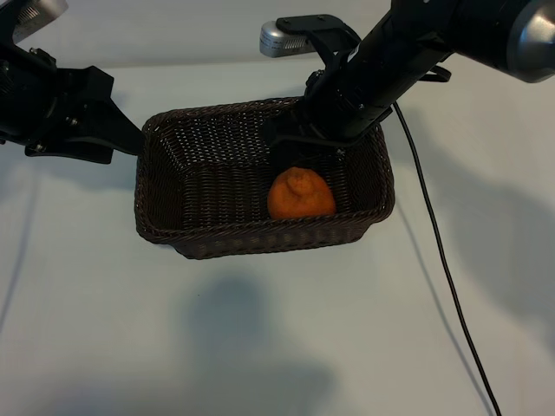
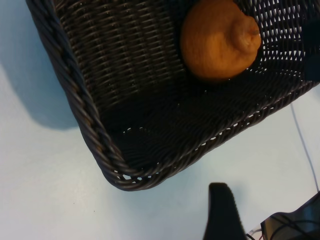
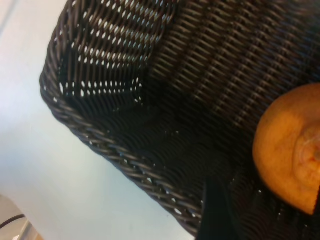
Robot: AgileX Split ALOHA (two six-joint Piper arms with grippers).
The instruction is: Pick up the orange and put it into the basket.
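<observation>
The orange (image 1: 301,194) lies on the floor of the dark woven basket (image 1: 260,238), near its front right, knobbly top up. It also shows in the left wrist view as the orange (image 2: 220,40) and in the right wrist view as the orange (image 3: 287,150). My right gripper (image 1: 299,143) hangs open over the basket's back right, just above and behind the fruit, holding nothing. One of its fingers (image 3: 215,210) shows over the basket rim (image 3: 115,150). My left gripper (image 1: 130,139) stands open at the basket's left end, outside the rim (image 2: 75,85), one finger (image 2: 222,205) over the table.
A black cable (image 1: 434,234) runs down the white table to the right of the basket. Bare table stretches in front of the basket.
</observation>
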